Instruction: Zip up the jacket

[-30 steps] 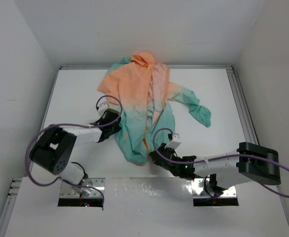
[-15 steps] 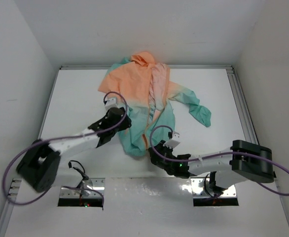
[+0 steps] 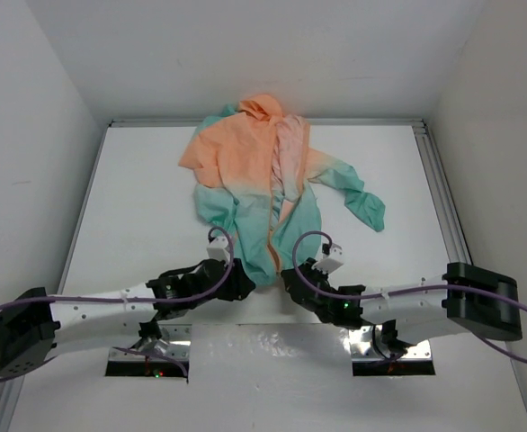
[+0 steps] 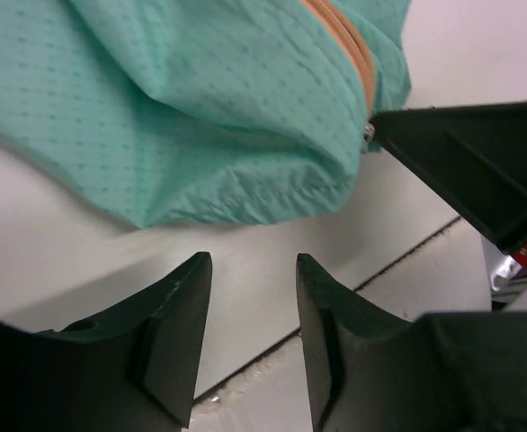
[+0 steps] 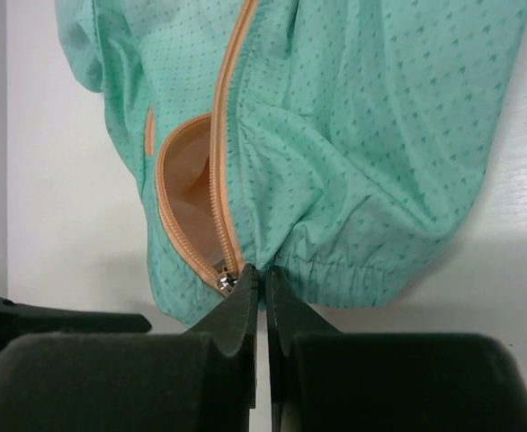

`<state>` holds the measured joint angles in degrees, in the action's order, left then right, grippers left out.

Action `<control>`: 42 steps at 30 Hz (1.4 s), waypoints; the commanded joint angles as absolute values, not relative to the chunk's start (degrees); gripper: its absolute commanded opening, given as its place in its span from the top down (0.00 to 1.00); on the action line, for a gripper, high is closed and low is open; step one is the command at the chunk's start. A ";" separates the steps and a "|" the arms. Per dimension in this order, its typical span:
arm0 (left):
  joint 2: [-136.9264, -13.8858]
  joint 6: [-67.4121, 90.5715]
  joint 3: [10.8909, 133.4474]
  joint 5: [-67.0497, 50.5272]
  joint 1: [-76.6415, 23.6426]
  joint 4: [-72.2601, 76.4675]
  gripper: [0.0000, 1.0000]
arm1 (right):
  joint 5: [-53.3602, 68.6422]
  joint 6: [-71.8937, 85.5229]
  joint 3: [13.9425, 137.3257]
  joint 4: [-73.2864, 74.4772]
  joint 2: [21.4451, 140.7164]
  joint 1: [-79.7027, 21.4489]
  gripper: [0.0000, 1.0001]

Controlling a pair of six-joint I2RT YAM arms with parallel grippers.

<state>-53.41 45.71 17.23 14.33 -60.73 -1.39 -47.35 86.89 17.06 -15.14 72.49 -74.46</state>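
Observation:
The jacket [image 3: 245, 162] lies spread on the white table, peach at the far end and teal toward me, its front partly open with pale lining showing. My right gripper [image 3: 289, 277] is shut on the teal bottom hem [image 5: 335, 270] right beside the orange zipper [image 5: 223, 135]; a small metal slider [image 5: 226, 281] sits just left of the right gripper [image 5: 263, 270]. My left gripper [image 3: 243, 286] is open just left of the hem. In the left wrist view the left gripper [image 4: 250, 270] is over bare table, a little short of the jacket's [image 4: 200, 108] teal edge.
One teal-cuffed sleeve [image 3: 367, 207] trails off to the right. A seam in the tabletop [image 4: 398, 261] runs just near of the hem. Metal rails [image 3: 439, 189] border the table, and white walls close it in on three sides.
My left arm let go of the jacket's left side, came back toward me and now sits open beside the hem. The teal left panel has spread flatter. The right gripper stayed shut on the hem.

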 commanded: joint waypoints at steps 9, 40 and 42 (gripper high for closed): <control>-59.23 46.85 21.53 16.96 -67.85 7.47 0.52 | -44.92 85.52 16.00 -17.31 70.22 -74.62 1.00; -70.40 42.72 25.40 19.43 -68.12 13.45 1.00 | -40.78 81.13 14.59 -21.18 67.76 -74.62 1.00; -70.49 41.75 25.40 17.24 -68.03 13.80 1.00 | -40.52 80.42 15.55 -20.40 67.59 -74.62 1.00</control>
